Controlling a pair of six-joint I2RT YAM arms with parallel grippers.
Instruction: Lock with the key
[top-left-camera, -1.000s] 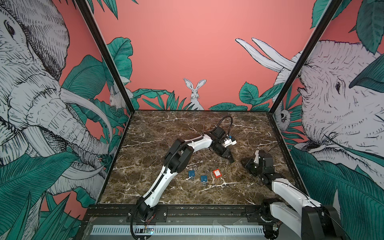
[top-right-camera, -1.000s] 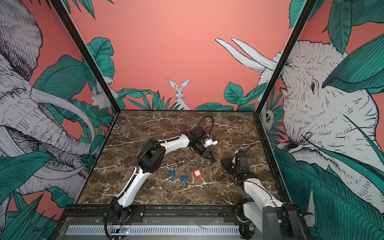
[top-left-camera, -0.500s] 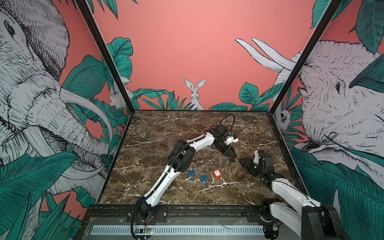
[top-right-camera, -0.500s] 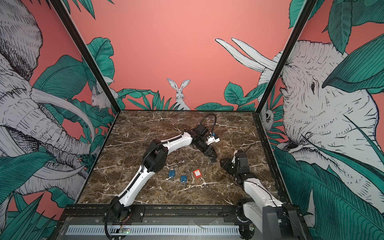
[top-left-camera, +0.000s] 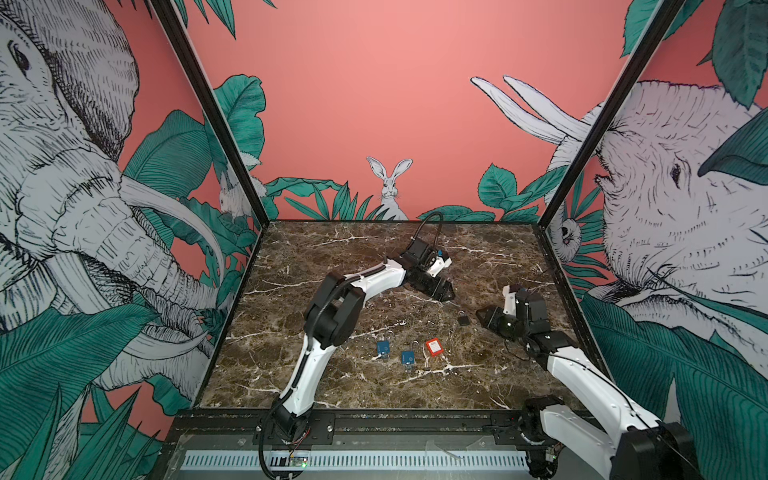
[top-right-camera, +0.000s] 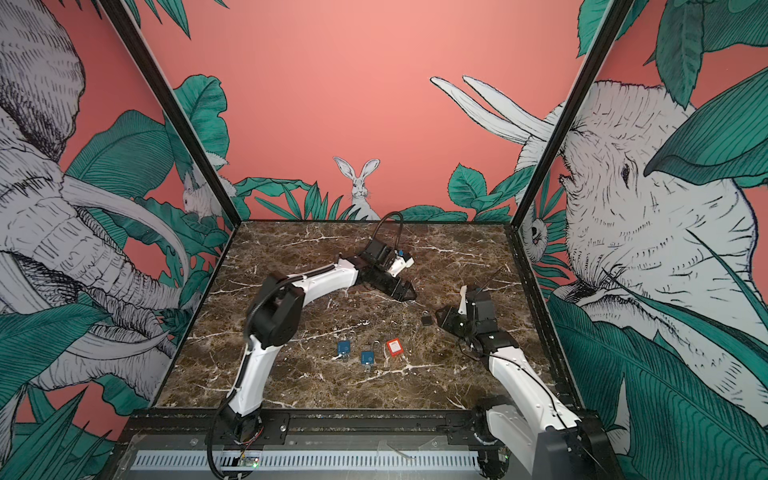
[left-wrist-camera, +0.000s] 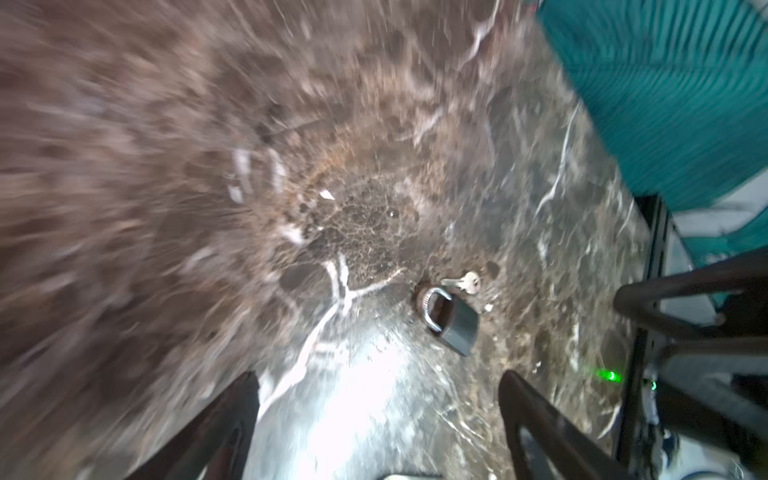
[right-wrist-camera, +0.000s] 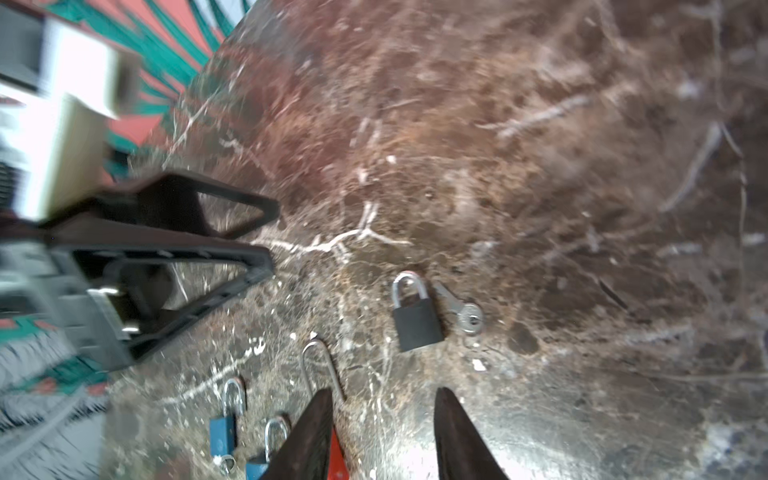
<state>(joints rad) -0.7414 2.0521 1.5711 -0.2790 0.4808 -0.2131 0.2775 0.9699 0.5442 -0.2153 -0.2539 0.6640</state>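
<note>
The black padlock (right-wrist-camera: 417, 320) lies flat, the key (right-wrist-camera: 467, 316) just beside it — seemingly not inserted, though blurred. The left gripper (left-wrist-camera: 378, 376) gapes wide, the right gripper (right-wrist-camera: 384, 392) narrower, both empty, flanking the padlock.

black padlock (top-right-camera: 427, 319) on marble table (top-right-camera: 291, 249)

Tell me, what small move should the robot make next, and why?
Probably move both pincers away from the closed black padlock, as it is finished. The key lies loose on the table beside the black padlock, not in it. The right pincer is open, empty and pointing that way; the left pincer is open and empty too.
</note>
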